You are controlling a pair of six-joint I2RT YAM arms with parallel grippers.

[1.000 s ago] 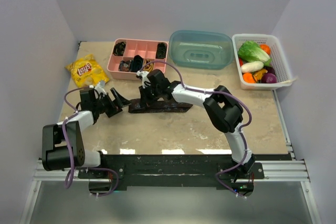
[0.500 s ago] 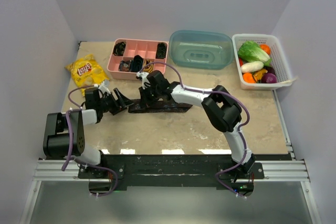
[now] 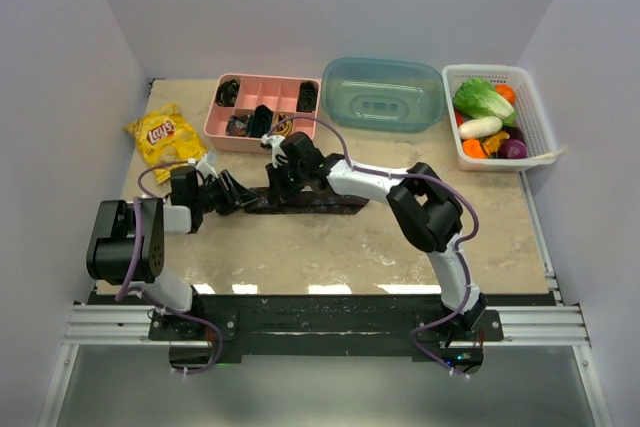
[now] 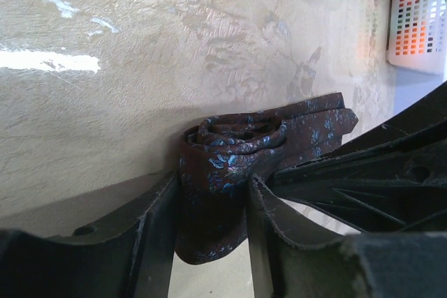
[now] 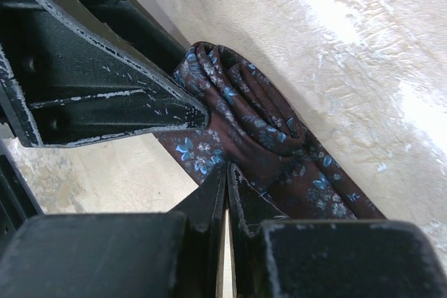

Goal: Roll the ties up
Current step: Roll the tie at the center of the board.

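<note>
The tie point(image 3: 310, 204) lies stretched across the table's middle, dark maroon with small blue flowers, its left end wound into a loose coil point(image 4: 230, 151). My left gripper point(image 3: 236, 195) sits at that end. In the left wrist view its two fingers point(image 4: 157, 232) are on either side of the coil, and the left gripper point(image 4: 213, 185) is still closing on it. My right gripper point(image 3: 283, 175) is shut, and its joined tips point(image 5: 227, 171) rest on the fabric just behind the coil point(image 5: 265, 130). No cloth shows between its jaws.
A pink divided tray point(image 3: 212, 125) holding small dark items stands at the back left, with a yellow chips bag point(image 3: 163, 133) beside it. A teal lidded container point(image 3: 384, 94) and a white basket point(image 3: 535, 122) of vegetables line the back right.
My left gripper has slid right to the tie's coiled end, and its jaws are closing from wide open onto the coil. The right gripper has stayed on the tie.
</note>
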